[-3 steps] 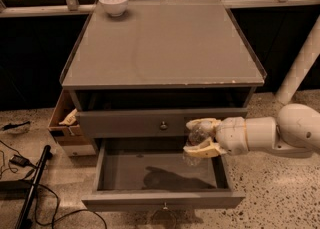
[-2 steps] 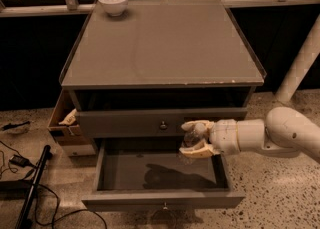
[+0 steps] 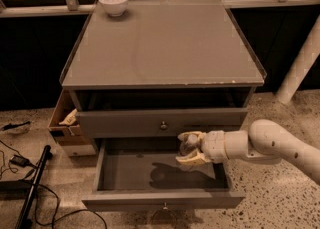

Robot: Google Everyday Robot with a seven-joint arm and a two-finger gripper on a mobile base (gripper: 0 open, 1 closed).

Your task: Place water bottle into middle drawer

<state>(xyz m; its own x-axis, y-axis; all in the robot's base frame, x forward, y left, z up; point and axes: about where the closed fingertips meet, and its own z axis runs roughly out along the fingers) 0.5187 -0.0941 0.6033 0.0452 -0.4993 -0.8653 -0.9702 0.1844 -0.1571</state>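
**Q:** Cabinet (image 3: pixel 160 43) construction?
**A:** Matte grey, with a flat square top. A glossy round white bowl (image 3: pixel 113 3) sits at the top's rear left corner. The middle drawer (image 3: pixel 130 175) stands pulled out: shallow, with low walls, a flat grey floor and a small round metal knob (image 3: pixel 164 205).

**Q:** Arm (image 3: pixel 270 145) pose?
**A:** The smooth white arm enters from the right with its forearm roughly level and its wrist pointing left.

**Q:** Gripper (image 3: pixel 184 149) position and state?
**A:** It is over the drawer's right half, just below the upper drawer (image 3: pixel 125 123) front. Its tan fingers (image 3: pixel 192 136) are clamped on the water bottle (image 3: pixel 188 145), which is clear plastic and held above the drawer floor.
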